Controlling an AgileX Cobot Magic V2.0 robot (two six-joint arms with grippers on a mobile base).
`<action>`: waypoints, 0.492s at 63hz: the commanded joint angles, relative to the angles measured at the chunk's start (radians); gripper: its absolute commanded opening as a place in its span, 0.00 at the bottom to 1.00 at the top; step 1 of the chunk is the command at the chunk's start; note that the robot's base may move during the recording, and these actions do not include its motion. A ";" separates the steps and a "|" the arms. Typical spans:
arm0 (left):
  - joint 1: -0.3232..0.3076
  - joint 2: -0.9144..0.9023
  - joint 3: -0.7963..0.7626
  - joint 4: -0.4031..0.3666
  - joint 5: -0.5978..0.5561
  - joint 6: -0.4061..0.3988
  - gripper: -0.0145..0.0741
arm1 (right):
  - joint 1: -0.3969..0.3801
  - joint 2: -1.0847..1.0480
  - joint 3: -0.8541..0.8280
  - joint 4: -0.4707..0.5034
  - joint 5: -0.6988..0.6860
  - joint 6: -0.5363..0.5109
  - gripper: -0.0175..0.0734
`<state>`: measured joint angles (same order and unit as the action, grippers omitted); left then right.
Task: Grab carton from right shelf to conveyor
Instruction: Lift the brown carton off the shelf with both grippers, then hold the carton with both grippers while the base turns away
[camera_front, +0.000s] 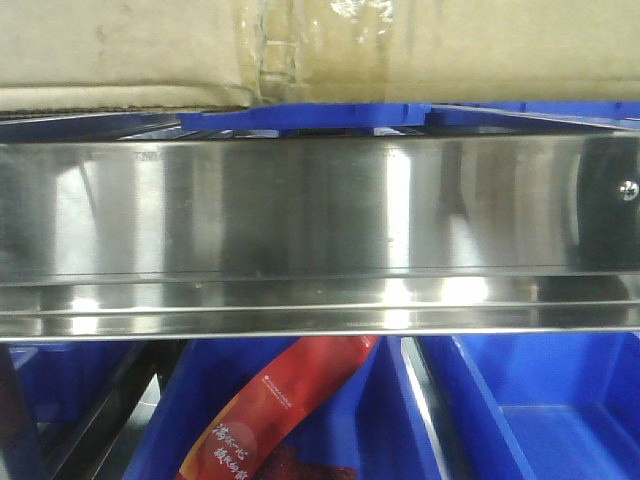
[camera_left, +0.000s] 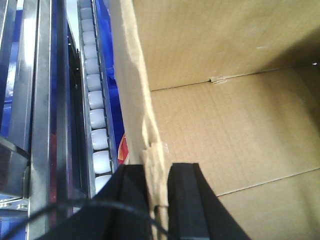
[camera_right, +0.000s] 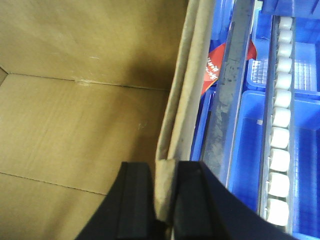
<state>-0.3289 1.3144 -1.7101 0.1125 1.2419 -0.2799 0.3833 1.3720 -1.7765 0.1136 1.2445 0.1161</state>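
The brown cardboard carton (camera_front: 300, 50) fills the top of the front view, resting above the steel shelf rail (camera_front: 320, 215). In the left wrist view my left gripper (camera_left: 159, 180) is shut on the carton's left wall (camera_left: 132, 85), one black finger (camera_left: 185, 200) inside and one outside. In the right wrist view my right gripper (camera_right: 165, 175) is shut on the carton's right wall (camera_right: 187, 75) the same way. The carton's open inside (camera_right: 75, 125) shows in both wrist views. The conveyor is out of view.
Blue plastic bins (camera_front: 520, 410) sit below the rail, one holding a red packet (camera_front: 280, 410). White roller tracks (camera_left: 95, 100) run beside the carton on the left, and roller tracks (camera_right: 280, 125) with blue bins (camera_right: 250, 140) on the right. A screw (camera_front: 628, 187) marks the rail's right end.
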 joint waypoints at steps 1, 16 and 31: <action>0.002 -0.018 -0.004 0.032 -0.021 0.007 0.15 | -0.010 -0.008 -0.002 -0.039 -0.023 -0.020 0.12; 0.002 -0.018 -0.004 0.032 -0.021 0.007 0.15 | -0.010 -0.008 -0.002 -0.039 -0.023 -0.020 0.12; 0.002 -0.018 -0.004 0.032 -0.021 0.007 0.15 | -0.010 -0.008 -0.002 -0.039 -0.023 -0.020 0.12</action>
<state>-0.3289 1.3144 -1.7101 0.1144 1.2419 -0.2799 0.3833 1.3720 -1.7765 0.1136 1.2427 0.1161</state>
